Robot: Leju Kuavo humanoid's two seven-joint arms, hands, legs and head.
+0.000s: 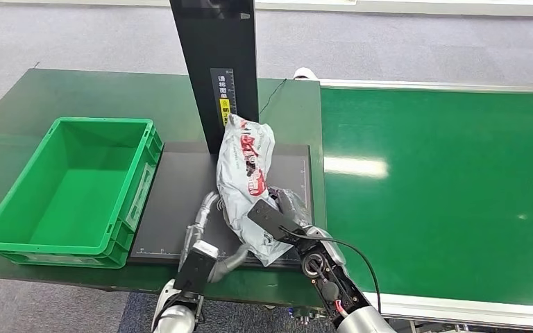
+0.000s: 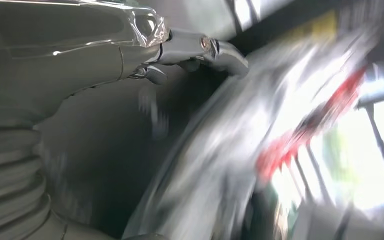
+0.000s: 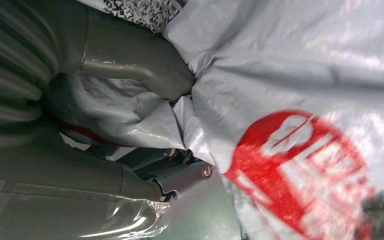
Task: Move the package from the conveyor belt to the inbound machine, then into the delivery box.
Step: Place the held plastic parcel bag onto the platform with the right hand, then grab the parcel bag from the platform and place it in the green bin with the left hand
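The package is a crumpled grey plastic mailer with red print. It stands tilted on the black platform of the inbound machine, its top leaning against the black column. My right hand grips its lower end; in the right wrist view the thumb presses into the grey film of the package, with the fingers underneath. My left hand lies on the platform right beside the package's left edge, fingers stretched out and holding nothing. The left wrist view is blurred and shows the hand close to the package.
A green plastic delivery box stands open on the dark green table left of the platform. The bright green conveyor belt runs along the right, with a metal rail at its near edge. Grey carpet lies beyond the table.
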